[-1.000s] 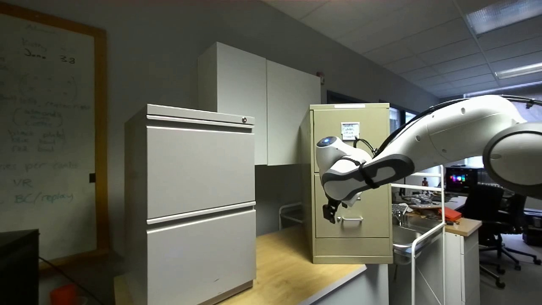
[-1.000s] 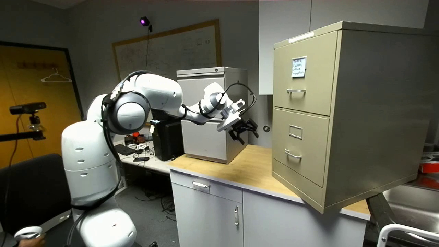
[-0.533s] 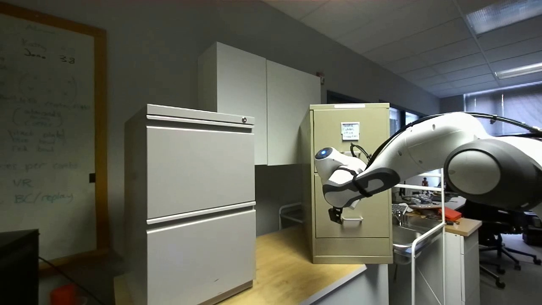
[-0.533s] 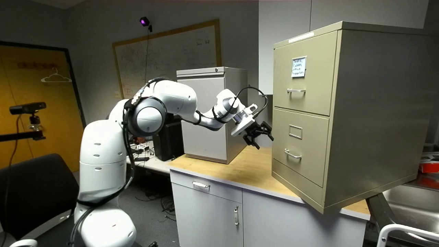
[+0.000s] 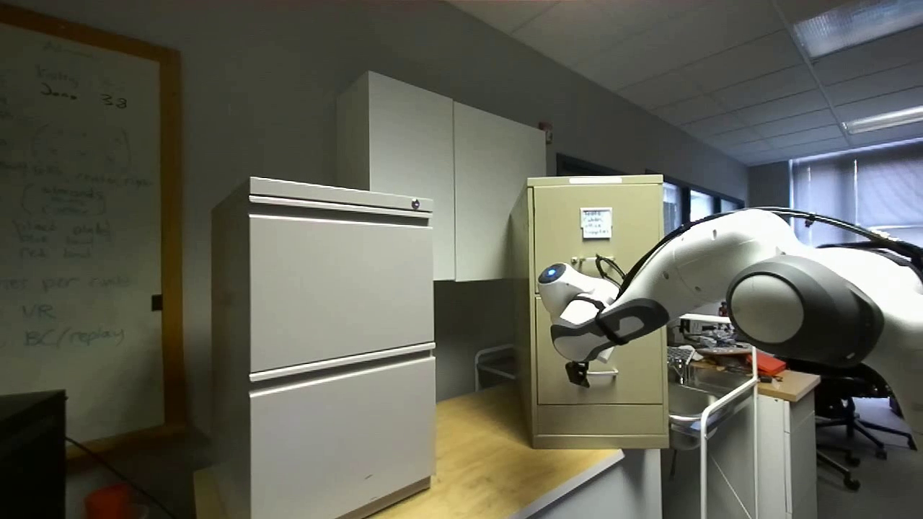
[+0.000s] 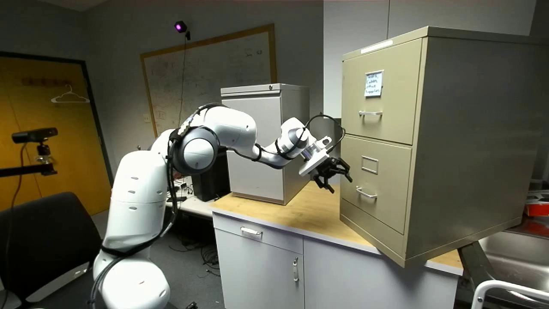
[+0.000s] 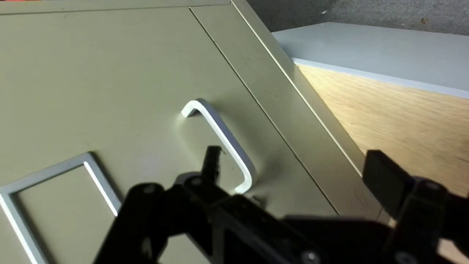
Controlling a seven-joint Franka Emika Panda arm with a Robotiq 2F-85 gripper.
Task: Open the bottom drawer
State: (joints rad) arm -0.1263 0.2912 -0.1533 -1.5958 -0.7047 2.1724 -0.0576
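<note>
In the wrist view, my gripper (image 7: 296,157) stands spread wide, its two fingers (image 7: 386,183) well apart in front of the bottom drawer (image 7: 110,99), which sits closed and flush. The drawer's silver handle (image 7: 229,139) runs slantwise between my fingertips in the picture, nearer to one of them; the other tip shows beyond the drawer's lower edge, against the wooden countertop (image 7: 388,121). A metal label frame (image 7: 47,173) sits on the drawer off to one side of the handle. In an exterior view, my white arm (image 6: 197,148) extends in front of the grey cabinet (image 6: 268,133), and my parted fingers slant downward near the handle, at the front of the beige filing cabinet (image 6: 463,141); the bottom drawer is the lower of its two. In an exterior view, my wrist (image 5: 573,310) covers part of that drawer, and a dark fingertip shows by one end of the handle; most of my gripper is hidden there, so I can't tell from it whether I am touching the metal.
</note>
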